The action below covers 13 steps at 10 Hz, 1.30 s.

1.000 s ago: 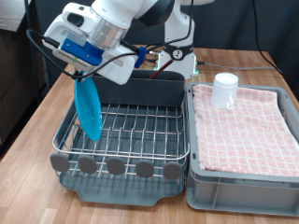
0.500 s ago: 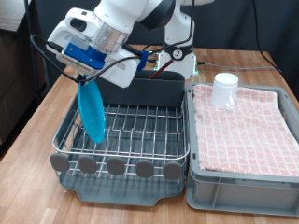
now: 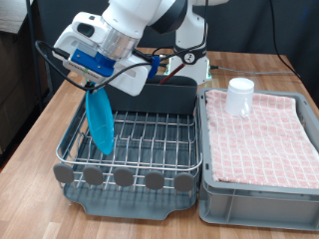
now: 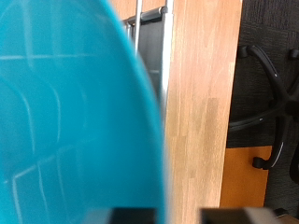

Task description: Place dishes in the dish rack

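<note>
The dish rack [image 3: 130, 149] takes up the middle of the exterior view — a silver wire grid in a dark tray, with a tall grey utensil bin [image 3: 159, 97] along its far side. To the exterior view's right, touching or just beside the rack, stands a grey crate [image 3: 261, 194] filled by a pink checked cloth [image 3: 261, 139]. On that cloth, near its far corner, a white mug [image 3: 239, 97] stands upside down. No wooden spoon shows in either view.

The arm reaches in from the top of the exterior view, and the gripper [image 3: 93, 88] hangs over the rack's left part, its fingers clamped on the top rim of the blue plate [image 3: 100, 121]. The plate hangs on edge, a little tilted, its lower rim down at the wires or between them; whether it already bears on the rack I cannot tell. The wrist view is about half blue plate [image 4: 75, 121], with a strip of the rack's edge and the wooden table [image 4: 201, 103] beside it.

To do this well, I judge the plate wants to stay upright with its lower rim seated in a slot between wires — so that it stands alone once let go and does not tip flat. The wire grid itself otherwise holds nothing that shows, and the bin's inside is hidden.
</note>
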### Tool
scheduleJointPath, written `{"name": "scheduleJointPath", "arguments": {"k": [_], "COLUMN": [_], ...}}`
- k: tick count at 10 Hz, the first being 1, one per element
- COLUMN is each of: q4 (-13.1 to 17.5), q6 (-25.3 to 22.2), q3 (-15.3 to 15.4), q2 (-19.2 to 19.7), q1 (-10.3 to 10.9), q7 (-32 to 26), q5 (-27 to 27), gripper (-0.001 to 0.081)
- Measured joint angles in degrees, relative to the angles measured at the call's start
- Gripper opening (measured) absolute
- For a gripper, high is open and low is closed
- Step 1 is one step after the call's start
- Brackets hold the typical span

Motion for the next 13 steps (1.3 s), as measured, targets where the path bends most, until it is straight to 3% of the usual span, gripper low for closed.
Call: {"name": "scheduleJointPath", "arguments": {"k": [1, 2, 3, 4, 5, 6, 7, 8, 10, 13], "q4": [0.0, 0.0, 0.0, 0.0, 0.1, 0.2, 0.4, 0.8, 2.0, 5.7], "q6": [0.0, 0.0, 0.1, 0.3, 0.5, 0.5, 0.4, -0.7, -4.0, -12.9], "q3": [0.0, 0.0, 0.1, 0.3, 0.5, 0.6, 0.7, 0.7, 0.8, 1.3], "q2": [0.0, 0.0, 0.0, 0.0, -0.1, -0.4, -0.9, -1.5, -3.4, -7.3], "q1": [0.0, 0.0, 0.0, 0.0, 0.0, 0.0, 0.0, 0.0, 0.0, 0.1], "q7": [0.0, 0.0, -0.2, -1.9, -4.2, -6.1, -8.2, -9.9, -13.7, -19.0], "q5": [0.0, 0.2, 1.4, 4.8, 9.1, 12.6, 16.3, 18.7, 23.0, 26.1], "gripper": [0.0172, 0.0172, 0.0338, 0.0522, 0.0522, 0.0688, 0.0688, 0.0773, 0.0797, 0.0803]}}
